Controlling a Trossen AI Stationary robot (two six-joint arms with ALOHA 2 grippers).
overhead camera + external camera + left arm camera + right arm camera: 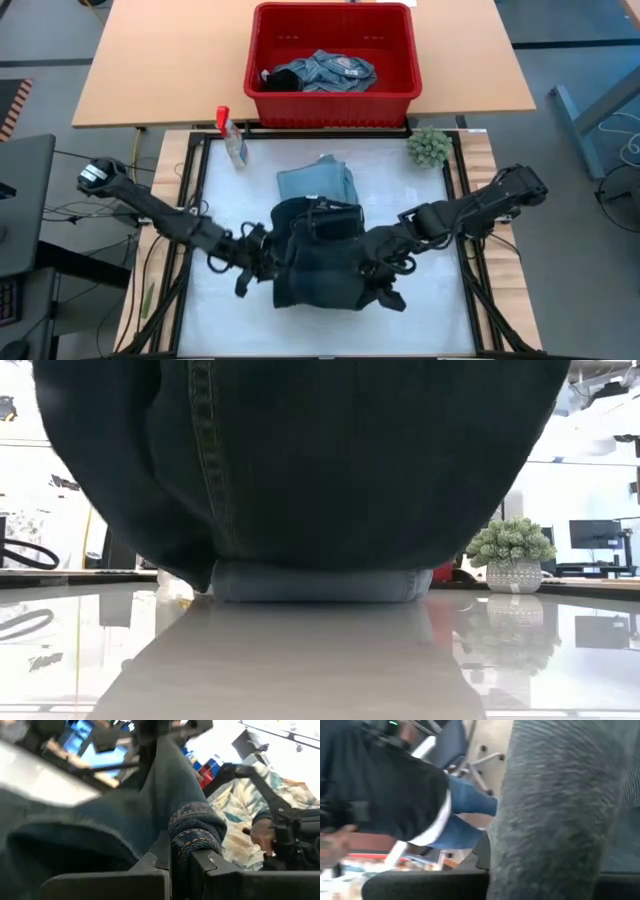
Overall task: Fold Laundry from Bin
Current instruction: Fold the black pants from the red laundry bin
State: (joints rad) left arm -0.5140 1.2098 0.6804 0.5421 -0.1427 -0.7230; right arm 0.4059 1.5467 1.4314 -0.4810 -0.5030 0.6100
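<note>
A dark denim garment (325, 255) hangs between my two grippers over the middle of the white table, and in the low view (330, 460) it fills the upper picture. My left gripper (262, 262) is shut on its left side and my right gripper (382, 265) on its right side. A folded light blue garment (318, 183) lies flat on the table behind it. The red bin (332, 100) stands on the far wooden table, with a faded denim garment (330, 70) and a black piece (280, 80) inside. My left gripper (172, 865) pinches a thin stitched seam edge (192, 837) of the dark garment between its two fingers. The cloth runs up and away from the fingers. My right gripper (490, 865) is shut on a thick fold of the dark garment (550, 830). The cloth itself hides the place of contact.
A clear spray bottle with a red top (232, 138) stands at the table's far left. A fuzzy green plant (428, 147) sits at the far right. A black frame (465, 190) rims the white table. A person's hand (260, 832) shows in the room beyond.
</note>
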